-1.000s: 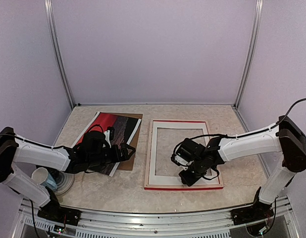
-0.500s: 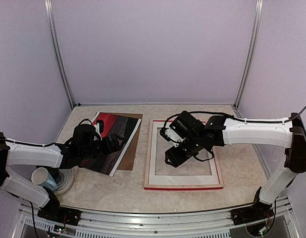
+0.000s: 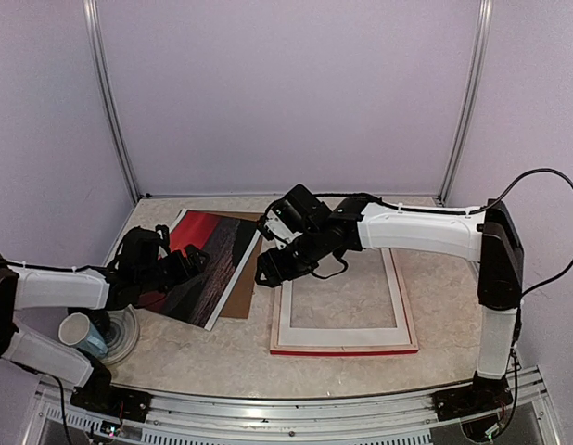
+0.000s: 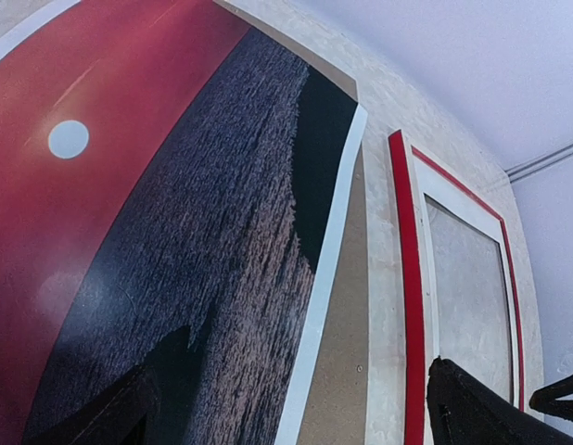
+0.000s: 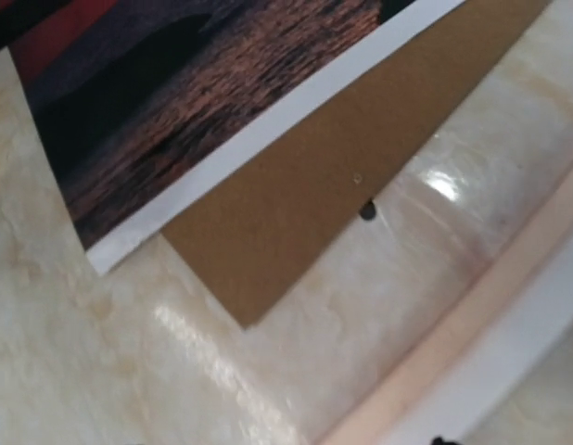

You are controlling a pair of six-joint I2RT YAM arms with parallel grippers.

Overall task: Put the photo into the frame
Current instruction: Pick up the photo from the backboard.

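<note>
The photo (image 3: 208,260), red sky and dark sea with a white border, lies face up on the brown backing board (image 3: 248,283) at the left. The frame (image 3: 342,338) lies flat to its right, pale face with red outer edges. My left gripper (image 3: 194,261) hovers over the photo's left part, jaws wide open; in the left wrist view its fingers (image 4: 490,413) flank the photo (image 4: 175,232), with the frame's red rail (image 4: 404,278) beyond. My right gripper (image 3: 266,271) is over the gap between board and frame, open and empty; its view shows the photo (image 5: 203,102), board (image 5: 342,176) and frame (image 5: 518,306).
A paper cup (image 3: 81,332) lies against a small plate (image 3: 127,332) at the near left, beside my left arm. Purple walls enclose the table on three sides. A small dark speck (image 5: 367,211) sits at the board's edge.
My right arm swung from the frame's lower right up and left, across the frame to its upper left corner. My left gripper drew back leftward over the photo.
</note>
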